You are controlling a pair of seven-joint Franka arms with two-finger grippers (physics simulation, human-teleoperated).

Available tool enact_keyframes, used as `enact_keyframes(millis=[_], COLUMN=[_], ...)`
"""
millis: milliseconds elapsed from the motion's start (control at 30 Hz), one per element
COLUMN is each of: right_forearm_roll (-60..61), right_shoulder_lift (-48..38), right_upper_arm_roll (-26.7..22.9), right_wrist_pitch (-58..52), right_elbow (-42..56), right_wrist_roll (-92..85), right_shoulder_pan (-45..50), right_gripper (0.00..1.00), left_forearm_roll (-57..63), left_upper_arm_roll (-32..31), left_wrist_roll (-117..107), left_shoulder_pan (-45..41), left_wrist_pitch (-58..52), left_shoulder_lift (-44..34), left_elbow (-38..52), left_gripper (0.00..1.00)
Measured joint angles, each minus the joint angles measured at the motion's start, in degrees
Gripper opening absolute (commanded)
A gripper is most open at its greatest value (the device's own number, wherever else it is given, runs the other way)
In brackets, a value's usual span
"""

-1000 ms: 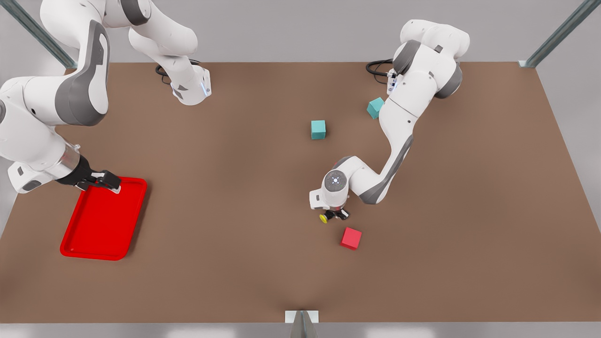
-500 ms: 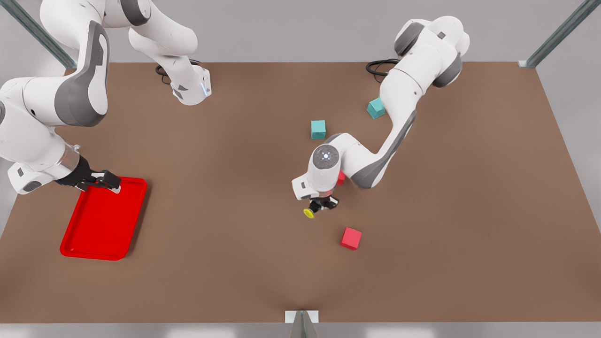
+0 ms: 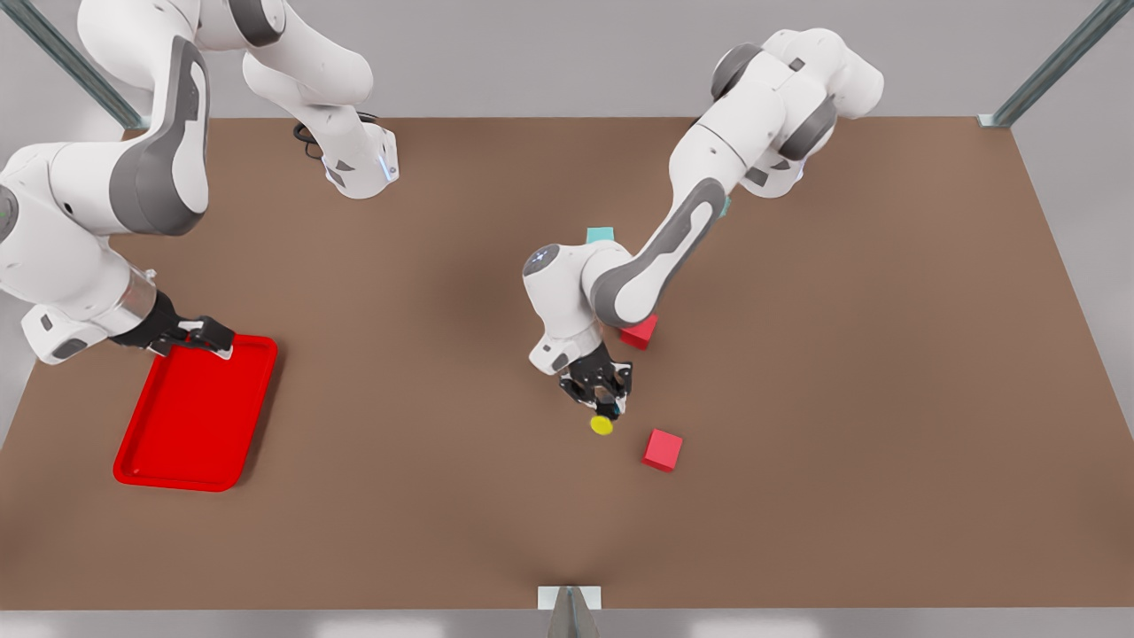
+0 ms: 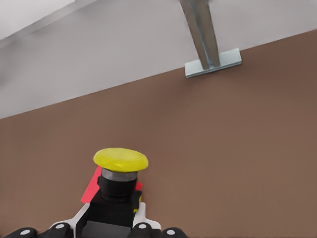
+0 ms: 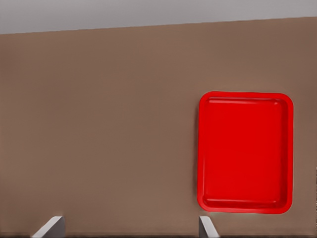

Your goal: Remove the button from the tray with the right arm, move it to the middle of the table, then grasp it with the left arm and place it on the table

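Plain matte brown rectangular table (image 3: 886,372) carrying a flat bright red rimmed tray (image 3: 197,416) at the front view's left, two small red cubes (image 3: 663,449) (image 3: 640,333), and two partly hidden teal cubes (image 3: 600,234).

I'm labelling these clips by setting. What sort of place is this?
Likely a simulated robot test bench: a bare brown table, metal frame posts, and toy props, such as a red tray and red cube.

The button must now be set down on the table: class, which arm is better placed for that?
The left arm. Its end effector is shut on the button above mid-table, beside a red cube. The right end effector waits at the empty tray.
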Motion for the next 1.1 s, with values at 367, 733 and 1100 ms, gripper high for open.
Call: enact_keyframes(millis=[367,733,1100], right_forearm_roll=[-1.6,-4.5,-3.8], right_shoulder_lift=[-0.3,1.2,1.8], right_upper_arm_roll=[-0.1,0.3,0.1], right_wrist_pitch=[6.8,10.8,11.2], right_elbow=[-0.8,-1.8,-1.4], right_wrist_roll=[-3.6,-6.7,-6.8], right_shoulder_pan=[-8.6,-5.4,-7.2], right_gripper=[1.00,1.00,1.00], left_forearm_roll=[6.4,6.2,6.5], left_upper_arm_roll=[6.1,5.6,5.8], left_wrist_roll=[-36.5,-60.1,-76.3], left_shoulder_pan=[-10.6,-15.0,-17.8], left_wrist_pitch=[-12.7,-21.1,-20.5], left_shoulder_lift=[6.7,13.6,16.5], left_elbow=[0.4,3.2,3.7], left_gripper=[0.47,0.47,0.47])
